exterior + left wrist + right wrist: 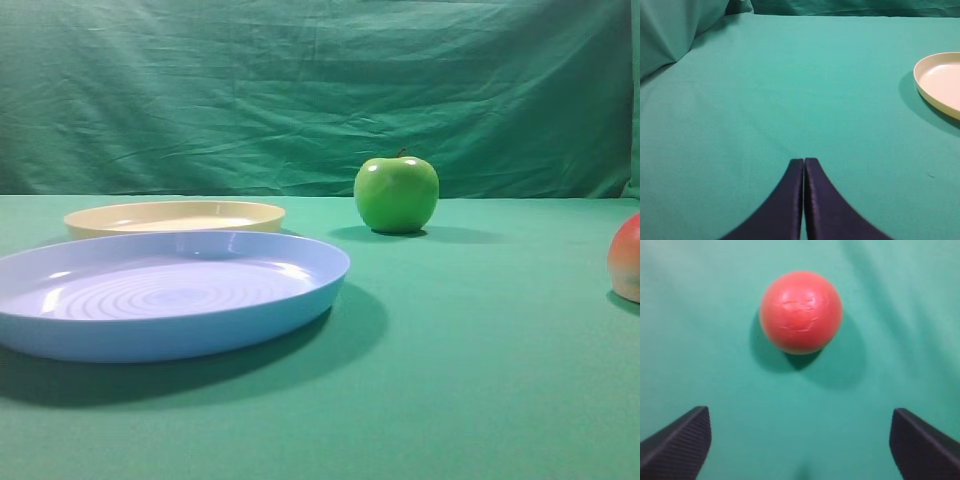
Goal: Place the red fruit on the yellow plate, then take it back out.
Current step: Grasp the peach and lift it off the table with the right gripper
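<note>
Below the right pincer (800,440), whose jaws stand wide and empty, the red fruit (801,311) rests on the green desk (715,365); smooth, round, probably slippery, so grip across its widest middle.

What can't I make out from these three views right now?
- Red fruit: cut by the right edge in the exterior high view; its underside is hidden in the right wrist view.
- Yellow plate: cut by the right edge in the left wrist view; partly behind the blue plate in the exterior view.
- Right gripper: only blurred fingertips show.
- Both arms: outside the exterior view.
</note>
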Controlling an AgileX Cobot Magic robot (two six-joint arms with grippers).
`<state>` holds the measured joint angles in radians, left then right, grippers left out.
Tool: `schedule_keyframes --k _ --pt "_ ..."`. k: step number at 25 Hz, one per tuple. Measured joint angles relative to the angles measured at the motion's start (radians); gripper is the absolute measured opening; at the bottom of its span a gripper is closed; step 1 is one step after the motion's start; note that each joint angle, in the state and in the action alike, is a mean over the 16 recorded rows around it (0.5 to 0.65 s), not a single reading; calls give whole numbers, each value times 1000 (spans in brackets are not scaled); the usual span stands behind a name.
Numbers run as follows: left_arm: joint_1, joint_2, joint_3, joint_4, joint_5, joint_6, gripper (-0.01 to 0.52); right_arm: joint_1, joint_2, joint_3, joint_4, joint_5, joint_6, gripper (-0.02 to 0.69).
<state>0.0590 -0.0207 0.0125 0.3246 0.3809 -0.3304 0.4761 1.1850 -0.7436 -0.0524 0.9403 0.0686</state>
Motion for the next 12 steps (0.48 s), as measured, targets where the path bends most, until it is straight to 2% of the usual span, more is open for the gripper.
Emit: schedule_keyframes --k 12 --pt "0 0 0 0 0 0 0 1 324 -77 -37 -131 58 643"
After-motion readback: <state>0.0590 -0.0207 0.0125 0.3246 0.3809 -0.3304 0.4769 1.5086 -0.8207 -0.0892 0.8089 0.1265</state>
